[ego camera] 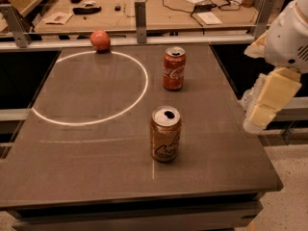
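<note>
An opened orange soda can [166,134] stands upright near the middle front of the dark table [86,167]. Farther back stands a red cola can [173,68], also upright. A red apple [100,40] rests at the table's far edge, on the white circle [91,88] drawn on the top. My gripper [266,105] hangs off the table's right edge, pointing down below the white arm [288,37]. It holds nothing and is nearest the orange can, well to the right of it.
Behind the table runs a metal rail with posts [140,14], and beyond it a wooden workbench [159,8] with cables, papers and small tools. Speckled floor [288,196] shows at the lower right.
</note>
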Motion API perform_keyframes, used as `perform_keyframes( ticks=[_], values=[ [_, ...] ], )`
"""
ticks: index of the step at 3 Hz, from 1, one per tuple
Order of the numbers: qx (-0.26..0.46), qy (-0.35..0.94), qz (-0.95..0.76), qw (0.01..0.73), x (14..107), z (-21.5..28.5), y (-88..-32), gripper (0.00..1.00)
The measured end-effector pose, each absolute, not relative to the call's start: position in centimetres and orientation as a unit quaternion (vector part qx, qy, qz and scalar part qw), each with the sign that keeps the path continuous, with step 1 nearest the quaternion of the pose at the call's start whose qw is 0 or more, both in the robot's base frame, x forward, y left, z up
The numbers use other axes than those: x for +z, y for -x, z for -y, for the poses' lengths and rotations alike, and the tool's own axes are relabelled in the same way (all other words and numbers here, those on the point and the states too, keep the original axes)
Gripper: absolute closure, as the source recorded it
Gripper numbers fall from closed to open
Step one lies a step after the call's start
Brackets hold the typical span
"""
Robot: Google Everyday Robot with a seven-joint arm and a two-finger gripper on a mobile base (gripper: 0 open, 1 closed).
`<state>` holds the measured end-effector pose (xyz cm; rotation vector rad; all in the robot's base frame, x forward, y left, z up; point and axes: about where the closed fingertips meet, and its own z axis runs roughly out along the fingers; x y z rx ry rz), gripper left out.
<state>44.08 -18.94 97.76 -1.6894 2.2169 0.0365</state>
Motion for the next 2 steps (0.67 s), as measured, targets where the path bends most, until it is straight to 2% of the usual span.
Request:
perform_keyframes(
  ticks=[2],
  values=[
    [0.107,0.533,-0.817,0.193,96.3,14.5,-45.2,0.00]
  ],
)
